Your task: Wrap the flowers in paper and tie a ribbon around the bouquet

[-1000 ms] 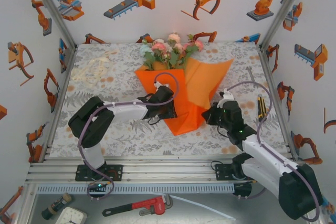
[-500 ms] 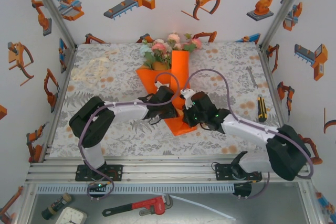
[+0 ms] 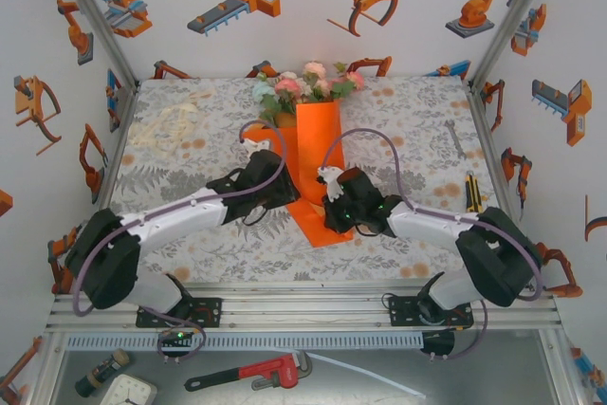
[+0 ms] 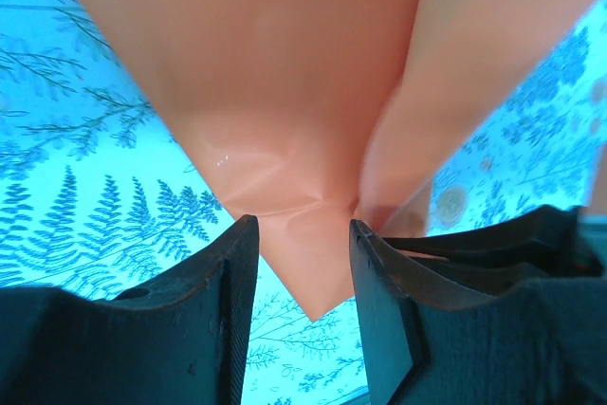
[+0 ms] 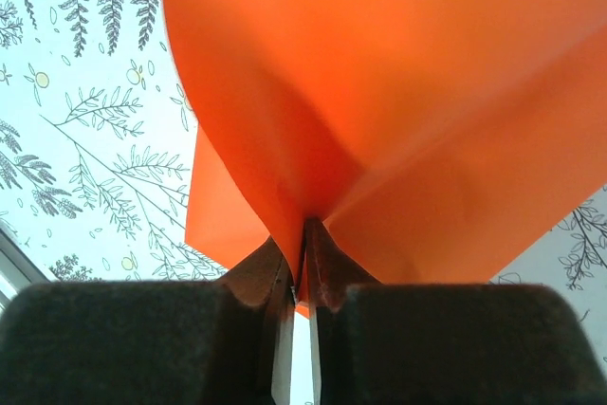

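A yellow-black tool (image 3: pixel 471 194) is laid on the fern-print cloth (image 3: pixel 408 101) at the right — a red pipe wrench (image 3: pixel 251 372) and a small clock (image 3: pixel 128 391) are seen beyond its near edge

No text, label, brand, number or sign can be read on anything in these views.
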{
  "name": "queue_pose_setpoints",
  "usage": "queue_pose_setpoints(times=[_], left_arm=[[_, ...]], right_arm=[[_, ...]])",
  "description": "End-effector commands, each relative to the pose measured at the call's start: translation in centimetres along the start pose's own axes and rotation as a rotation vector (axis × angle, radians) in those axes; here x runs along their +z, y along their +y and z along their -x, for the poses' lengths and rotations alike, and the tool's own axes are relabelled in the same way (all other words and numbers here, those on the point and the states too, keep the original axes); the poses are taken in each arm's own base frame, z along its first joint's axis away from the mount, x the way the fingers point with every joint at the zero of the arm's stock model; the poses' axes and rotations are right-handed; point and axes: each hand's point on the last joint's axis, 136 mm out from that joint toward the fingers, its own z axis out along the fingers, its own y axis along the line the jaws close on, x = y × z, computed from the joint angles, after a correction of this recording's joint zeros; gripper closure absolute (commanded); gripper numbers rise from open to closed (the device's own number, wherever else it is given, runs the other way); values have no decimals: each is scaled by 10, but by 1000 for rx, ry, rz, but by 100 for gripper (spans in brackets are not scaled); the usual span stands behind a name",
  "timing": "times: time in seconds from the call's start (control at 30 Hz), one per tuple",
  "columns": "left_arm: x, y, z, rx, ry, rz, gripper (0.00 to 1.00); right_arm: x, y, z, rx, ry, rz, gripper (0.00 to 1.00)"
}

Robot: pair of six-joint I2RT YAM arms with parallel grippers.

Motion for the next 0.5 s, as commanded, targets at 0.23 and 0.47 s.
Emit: queue_pose_setpoints(times=[0.23,0.47], left_arm=[[-11,-27,65,-150,-113,-91,56],[61,-55,84,-213,-60,-186,57]], right_arm=[[4,25,2,-18,-3,142,60],[3,31,-4,-6,-10,181,60]])
